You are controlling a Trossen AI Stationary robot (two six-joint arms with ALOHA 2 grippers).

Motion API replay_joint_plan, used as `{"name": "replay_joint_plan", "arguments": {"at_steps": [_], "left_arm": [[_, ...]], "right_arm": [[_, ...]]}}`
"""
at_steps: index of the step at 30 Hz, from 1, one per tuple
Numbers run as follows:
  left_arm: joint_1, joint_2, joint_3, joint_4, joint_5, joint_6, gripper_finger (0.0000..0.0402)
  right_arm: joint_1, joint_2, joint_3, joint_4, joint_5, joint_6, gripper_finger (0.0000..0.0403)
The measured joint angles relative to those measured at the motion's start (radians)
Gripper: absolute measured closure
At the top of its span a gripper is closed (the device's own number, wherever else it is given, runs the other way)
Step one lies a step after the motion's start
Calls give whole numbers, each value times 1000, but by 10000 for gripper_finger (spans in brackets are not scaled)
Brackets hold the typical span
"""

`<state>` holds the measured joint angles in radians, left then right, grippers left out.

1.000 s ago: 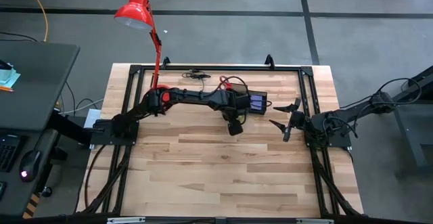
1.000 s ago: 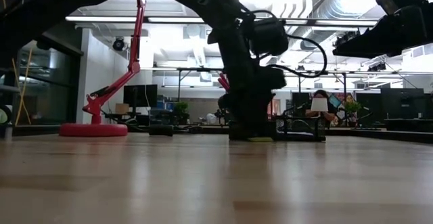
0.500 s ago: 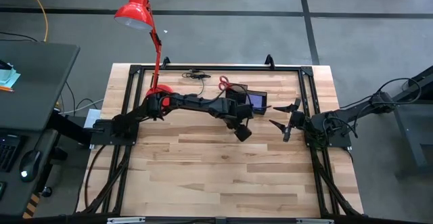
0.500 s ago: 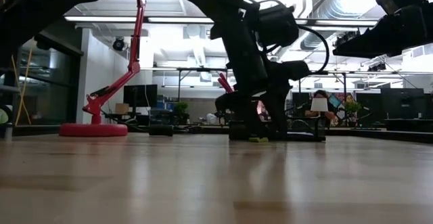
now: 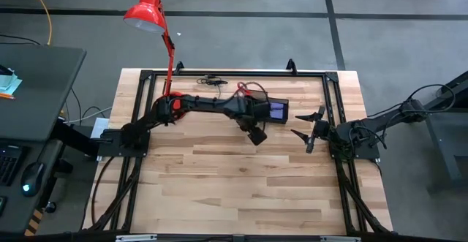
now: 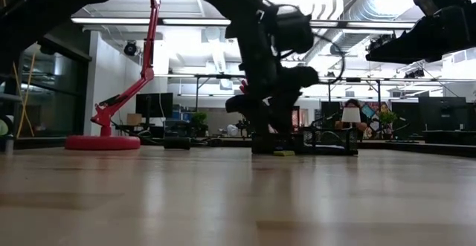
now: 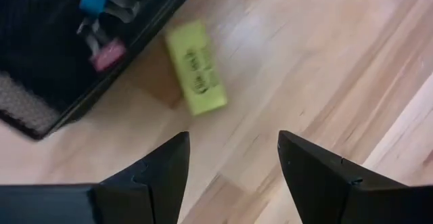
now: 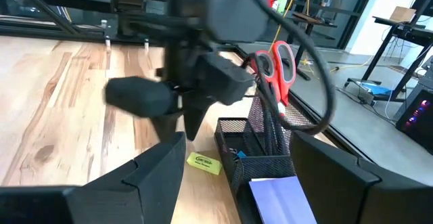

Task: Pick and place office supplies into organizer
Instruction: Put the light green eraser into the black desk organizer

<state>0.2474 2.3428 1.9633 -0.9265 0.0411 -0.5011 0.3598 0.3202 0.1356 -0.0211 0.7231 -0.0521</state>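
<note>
A tiny yellow-green piece (image 7: pixel 196 75) lies flat on the wood, right beside the black mesh organizer (image 7: pixel 61 82), at the table's far middle (image 5: pixel 287 104). My left gripper (image 7: pixel 230 166) hangs open just above the table and a little short of the piece, pointing steeply down with nothing between its fingers. Red-handled scissors (image 8: pixel 279 68) stand handles-up in the organizer's taller section. A purple note pad (image 8: pixel 277 197) lies in a lower one, and coloured binder clips (image 7: pixel 101 21) lie in another. My right gripper (image 5: pixel 307 127) waits open at the table's right.
A red desk lamp stands with its base (image 5: pixel 170 96) at the far left and its head (image 5: pixel 144 12) beyond the table. A black cable (image 5: pixel 212 80) lies by the far edge. A black frame (image 5: pixel 139 125) borders the table. Bare wood (image 5: pixel 234 191) fills the near half.
My left gripper has swung a little toward the near right and back again, has rolled about its own axis, and stands slightly higher above the table than before. It has stayed open. The yellow-green piece has stayed on the wood beside the organizer.
</note>
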Motion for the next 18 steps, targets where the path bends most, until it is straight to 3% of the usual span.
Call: {"name": "replay_joint_plan", "arguments": {"at_steps": [8, 18], "left_arm": [[81, -4, 0, -47, 185, 34, 190], [69, -4, 0, -12, 135, 41, 190]], "right_arm": [[0, 0, 0, -1, 0, 0, 143], [0, 0, 0, -1, 0, 0, 143]]}}
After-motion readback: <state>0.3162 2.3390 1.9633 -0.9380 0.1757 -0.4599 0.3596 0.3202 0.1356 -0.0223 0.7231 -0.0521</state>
